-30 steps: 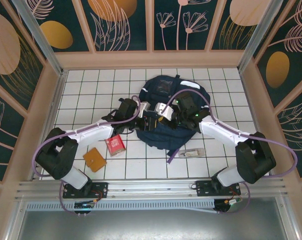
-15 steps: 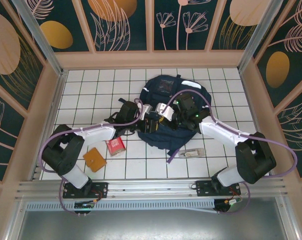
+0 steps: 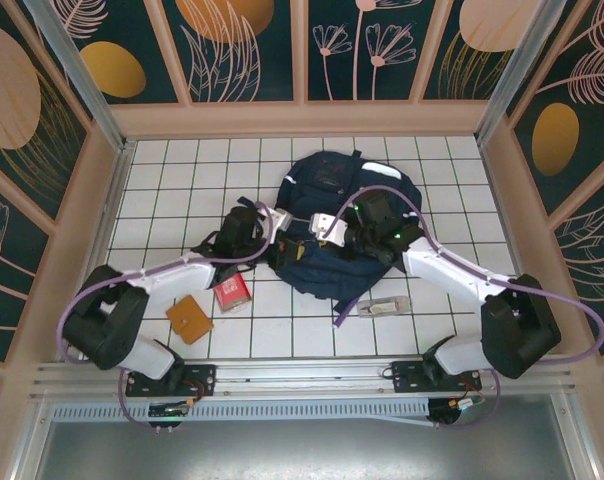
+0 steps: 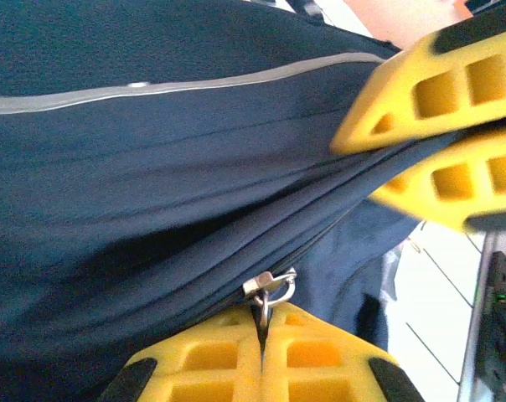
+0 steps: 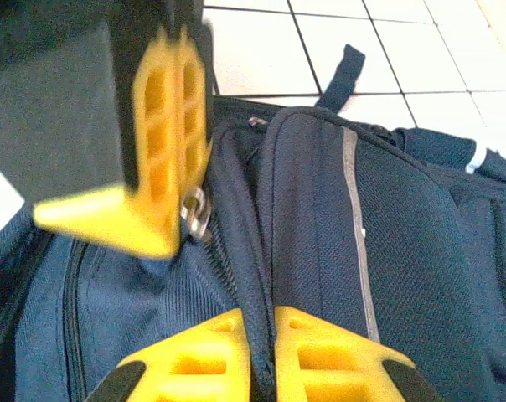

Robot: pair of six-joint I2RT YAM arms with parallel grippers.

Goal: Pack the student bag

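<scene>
On student bag (image 3: 327, 180), left gripper (image 4: 261, 335) seemingly pinches zipper pull (image 4: 268, 290)

White tiled table (image 3: 162, 180), pale wooden frame (image 3: 302, 118) around it, dark teal wall panels (image 3: 247, 50) with gold and pink leaf prints

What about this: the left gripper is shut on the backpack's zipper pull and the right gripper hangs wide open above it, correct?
Not quite. The right gripper is not open: the right wrist view shows it shut on a fold of the backpack. The left gripper is indeed shut on the zipper pull.
</scene>
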